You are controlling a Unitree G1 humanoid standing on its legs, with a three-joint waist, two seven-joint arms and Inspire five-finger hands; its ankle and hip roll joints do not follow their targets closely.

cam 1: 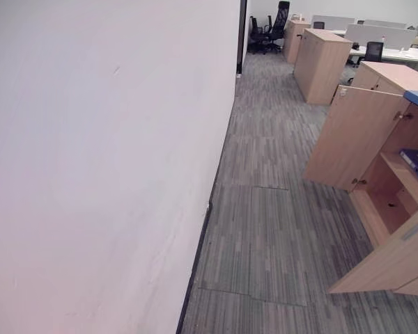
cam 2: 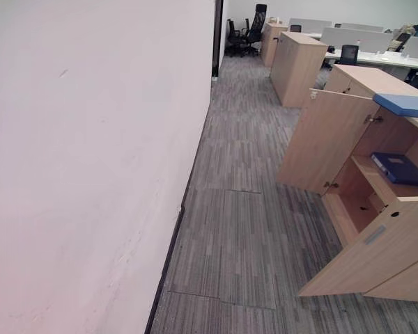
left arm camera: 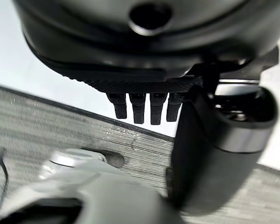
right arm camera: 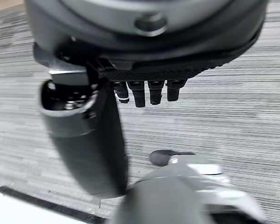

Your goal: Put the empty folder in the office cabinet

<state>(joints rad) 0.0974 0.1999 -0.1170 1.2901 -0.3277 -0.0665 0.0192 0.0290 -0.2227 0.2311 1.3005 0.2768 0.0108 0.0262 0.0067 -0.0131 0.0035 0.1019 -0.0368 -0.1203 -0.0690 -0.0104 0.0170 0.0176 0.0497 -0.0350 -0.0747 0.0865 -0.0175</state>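
Observation:
The wooden office cabinet [cam 2: 320, 142] stands at the right with both doors swung open. On its inner shelf lies a dark blue folder [cam 2: 399, 168]. A lighter blue flat folder [cam 2: 404, 104] rests on the cabinet's top. My left hand [left arm camera: 144, 109] hangs over the carpet near the wall's base, fingers straight, holding nothing. In the right wrist view my right hand [right arm camera: 147, 93] hangs over the carpet with straight fingers, and it too is empty.
A white wall [cam 1: 90, 174] runs along the left. The nearer open door [cam 2: 369, 250] juts out into the grey carpet aisle [cam 2: 244, 229]. Further back stand more wooden cabinets [cam 1: 320, 62], black office chairs [cam 1: 275, 28] and desks [cam 2: 376, 56].

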